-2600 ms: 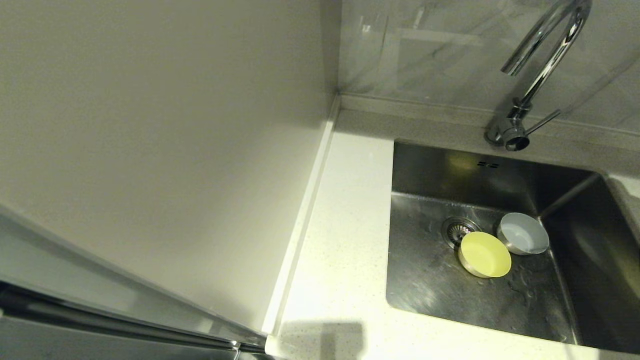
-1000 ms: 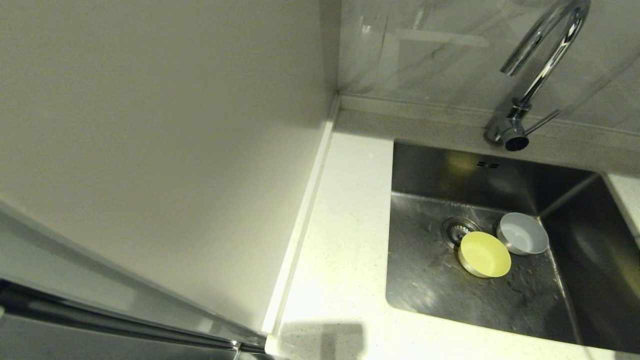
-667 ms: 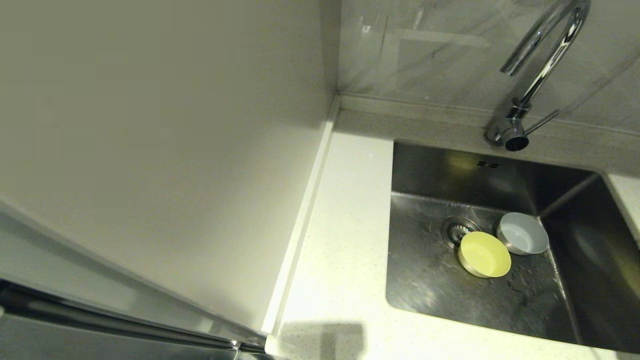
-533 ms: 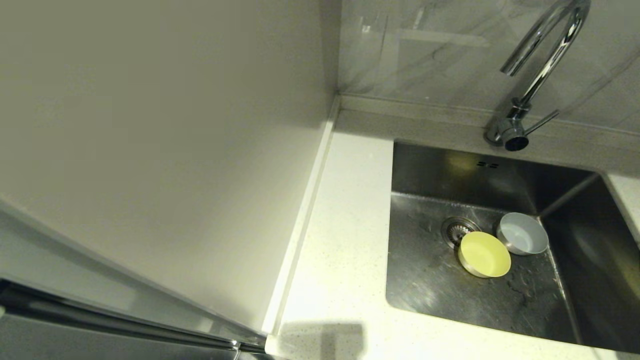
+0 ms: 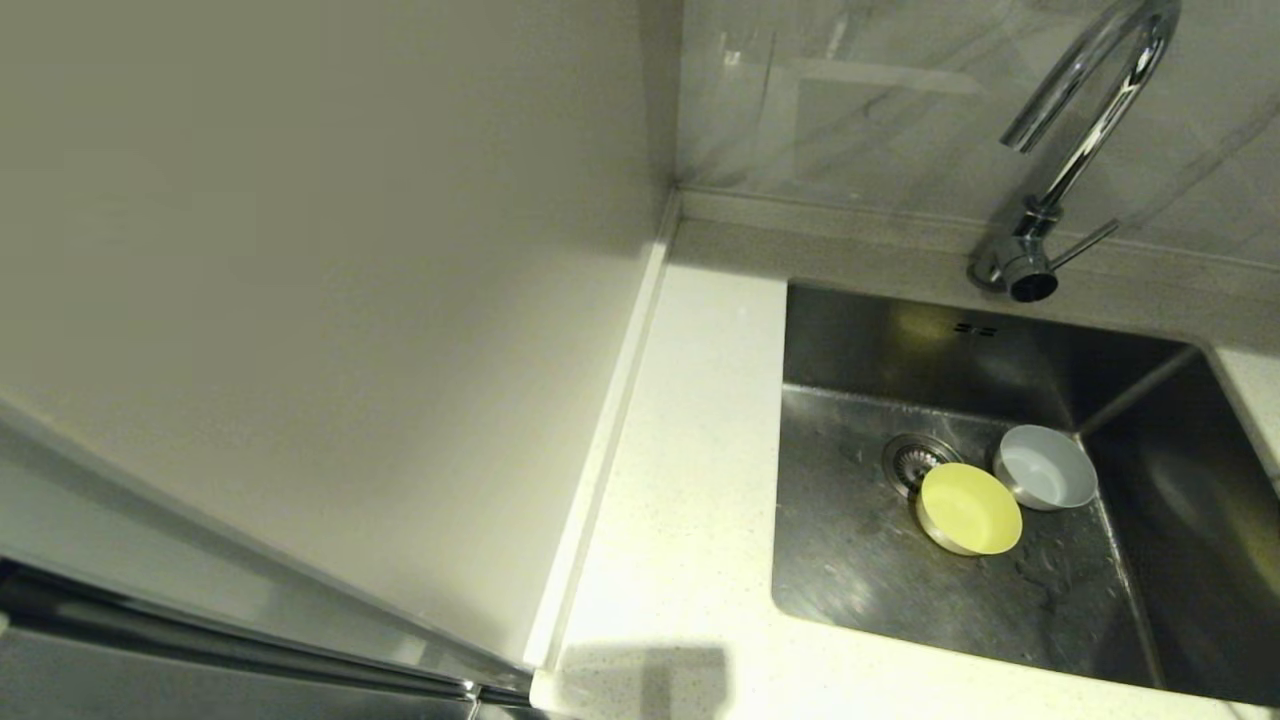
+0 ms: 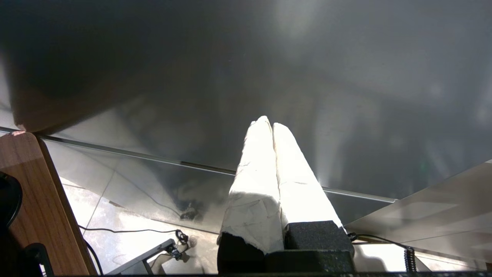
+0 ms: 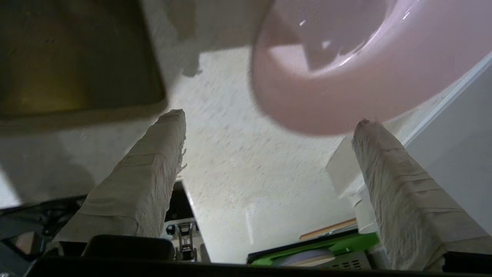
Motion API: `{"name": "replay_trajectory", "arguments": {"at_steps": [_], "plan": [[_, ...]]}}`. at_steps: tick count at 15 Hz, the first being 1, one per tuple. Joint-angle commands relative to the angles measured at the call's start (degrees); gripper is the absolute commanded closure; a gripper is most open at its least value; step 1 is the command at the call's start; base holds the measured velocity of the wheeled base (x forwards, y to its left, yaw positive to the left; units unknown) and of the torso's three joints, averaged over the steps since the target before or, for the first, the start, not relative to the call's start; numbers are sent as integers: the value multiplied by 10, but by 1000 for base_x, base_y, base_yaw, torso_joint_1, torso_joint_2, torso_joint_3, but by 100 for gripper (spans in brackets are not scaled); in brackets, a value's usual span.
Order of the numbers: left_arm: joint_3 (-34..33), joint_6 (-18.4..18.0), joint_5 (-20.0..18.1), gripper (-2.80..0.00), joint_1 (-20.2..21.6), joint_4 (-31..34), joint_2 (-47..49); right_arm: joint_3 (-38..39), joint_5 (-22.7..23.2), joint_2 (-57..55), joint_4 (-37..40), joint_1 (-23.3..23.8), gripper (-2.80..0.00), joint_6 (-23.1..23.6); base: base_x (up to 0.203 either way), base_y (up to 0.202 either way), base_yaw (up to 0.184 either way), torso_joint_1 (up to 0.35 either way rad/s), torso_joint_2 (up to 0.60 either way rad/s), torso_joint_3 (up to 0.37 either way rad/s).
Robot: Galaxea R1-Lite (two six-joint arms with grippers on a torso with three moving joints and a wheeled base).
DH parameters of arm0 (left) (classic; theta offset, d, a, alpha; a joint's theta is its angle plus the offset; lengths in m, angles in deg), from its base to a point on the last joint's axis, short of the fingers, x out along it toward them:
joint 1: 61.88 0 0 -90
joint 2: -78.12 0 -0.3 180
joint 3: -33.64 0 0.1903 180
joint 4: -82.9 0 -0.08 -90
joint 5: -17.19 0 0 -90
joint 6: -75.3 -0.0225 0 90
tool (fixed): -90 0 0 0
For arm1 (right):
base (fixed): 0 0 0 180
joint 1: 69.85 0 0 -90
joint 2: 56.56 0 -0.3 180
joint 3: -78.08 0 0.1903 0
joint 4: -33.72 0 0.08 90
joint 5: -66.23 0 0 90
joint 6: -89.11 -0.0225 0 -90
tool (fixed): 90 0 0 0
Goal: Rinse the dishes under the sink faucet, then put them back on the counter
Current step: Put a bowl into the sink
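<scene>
Along the left of the head view rises a plain off-white wall panel (image 5: 330, 300), meeting a grey marbled backsplash (image 5: 880, 110) at the corner. Below them runs the white, finely speckled stone surface (image 5: 690, 480) with its low raised edge strip. Set into it is the rectangular brushed stainless steel sink (image 5: 870, 580), wet on the floor, and behind it stands the tall shiny chrome gooseneck faucet (image 5: 1085, 130). Beside the round strainer drain (image 5: 908, 458) sits the small yellow-green bowl (image 5: 970, 508), just beside the pale grey-blue bowl (image 5: 1045, 468). The pale pink bowl (image 7: 346, 65) rests on the surface beyond the right end effector (image 7: 269, 119), whose fingers stand spread wide, gripping nothing. The left end effector (image 6: 269, 125) hangs parked, fingers pressed together, before a dark cabinet front.
</scene>
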Motion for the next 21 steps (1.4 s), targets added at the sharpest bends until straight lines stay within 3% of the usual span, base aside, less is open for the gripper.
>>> {"name": "replay_trajectory", "arguments": {"at_steps": [1, 5, 6, 18, 21], "plan": [[-2, 0, 0, 0, 0, 0, 0, -40, 0, -56, 4, 0, -280, 2, 0, 0, 0, 0, 0, 0], [-2, 0, 0, 0, 0, 0, 0, -44, 1, -63, 4, -3, -280, 5, 0, 0, 0, 0, 0, 0], [-2, 0, 0, 0, 0, 0, 0, -44, 3, -61, 4, -4, 0, 6, 0, 0, 0, 0, 0, 0], [-2, 0, 0, 0, 0, 0, 0, -57, 21, -39, 1, -6, 0, 14, 0, 0, 0, 0, 0, 0], [-2, 0, 0, 0, 0, 0, 0, -44, 30, -7, 1, -25, 0, 15, 0, 0, 0, 0, 0, 0]]}}
